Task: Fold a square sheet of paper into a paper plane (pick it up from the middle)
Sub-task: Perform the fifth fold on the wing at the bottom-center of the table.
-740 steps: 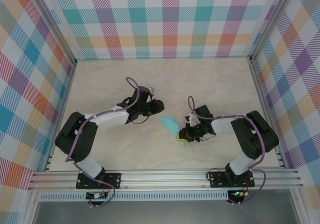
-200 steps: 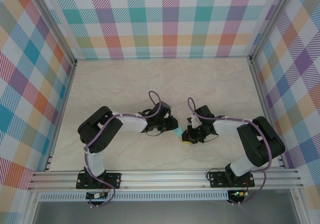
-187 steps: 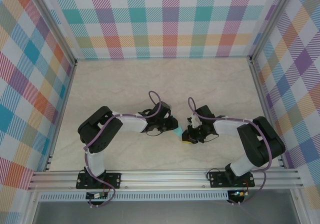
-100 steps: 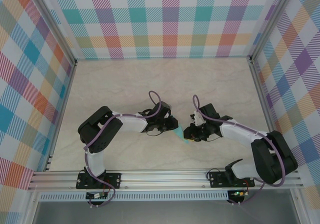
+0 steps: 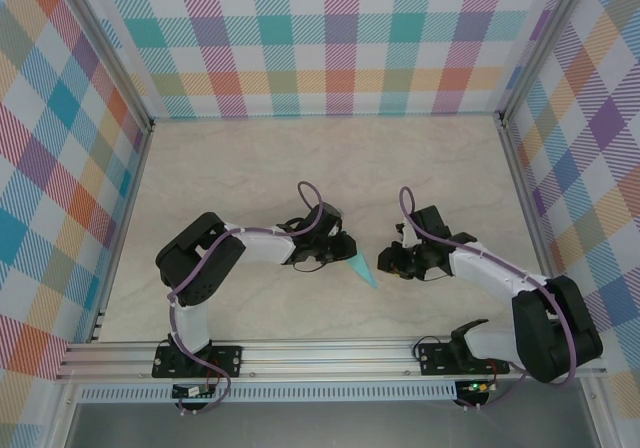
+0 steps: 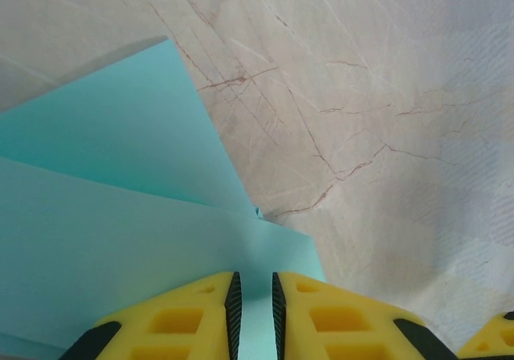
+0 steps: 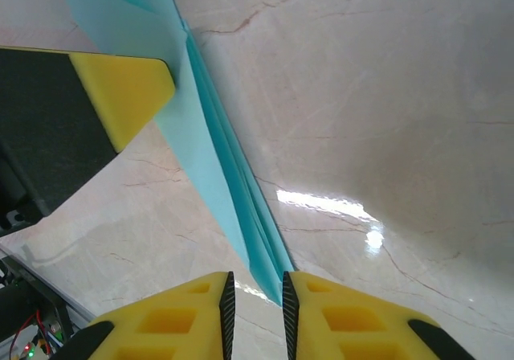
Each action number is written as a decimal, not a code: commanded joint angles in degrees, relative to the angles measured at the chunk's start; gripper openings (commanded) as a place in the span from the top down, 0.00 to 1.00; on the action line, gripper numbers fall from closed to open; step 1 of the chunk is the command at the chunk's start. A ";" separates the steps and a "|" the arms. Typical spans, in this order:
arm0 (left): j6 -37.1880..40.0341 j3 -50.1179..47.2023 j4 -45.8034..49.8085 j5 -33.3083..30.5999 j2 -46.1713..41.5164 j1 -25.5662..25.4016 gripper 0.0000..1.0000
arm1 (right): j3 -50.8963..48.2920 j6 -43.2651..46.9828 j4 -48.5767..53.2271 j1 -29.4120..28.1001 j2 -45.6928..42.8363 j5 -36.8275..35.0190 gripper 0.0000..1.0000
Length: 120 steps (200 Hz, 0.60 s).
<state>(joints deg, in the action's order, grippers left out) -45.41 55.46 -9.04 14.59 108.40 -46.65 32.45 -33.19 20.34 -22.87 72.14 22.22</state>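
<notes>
Paper plane (image 5: 364, 271): a slim turquoise dart folded in layers. It sits just beyond the middle of the near rail (image 5: 330, 353), with its sharp tip angled back toward that rail. Whether it rests on the table or hangs just above it cannot be told.
Left gripper (image 6: 256, 284): on the far side of the rail, slightly left of its middle. The yellow fingers are drawn almost together and are over the plane's wide end, with nothing pinched between the pads.
Right gripper (image 7: 257, 281): on the far side of the rail, slightly right of its middle. Only a narrow slit separates the fingers, and the plane's tip runs down to that slit. Whether the pads touch the paper cannot be told.
Table (image 5: 250, 158): pale marbled stone, stretching from the rail back to the plaid walls (image 5: 330, 38).
</notes>
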 commanded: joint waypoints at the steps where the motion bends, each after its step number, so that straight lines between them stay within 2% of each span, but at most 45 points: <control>1: 1.14 0.28 4.45 -0.48 2.61 -0.11 0.79 | -0.59 -0.36 0.44 0.37 -0.59 0.06 0.74; 120: 1.11 0.26 4.64 -0.62 1.19 -0.10 0.77 | -0.55 -0.12 -1.18 0.37 1.60 1.06 0.69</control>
<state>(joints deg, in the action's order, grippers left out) -45.39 55.77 -8.64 14.90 108.42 -46.65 32.34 -33.43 20.10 -22.85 72.93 22.13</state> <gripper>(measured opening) 0.231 0.307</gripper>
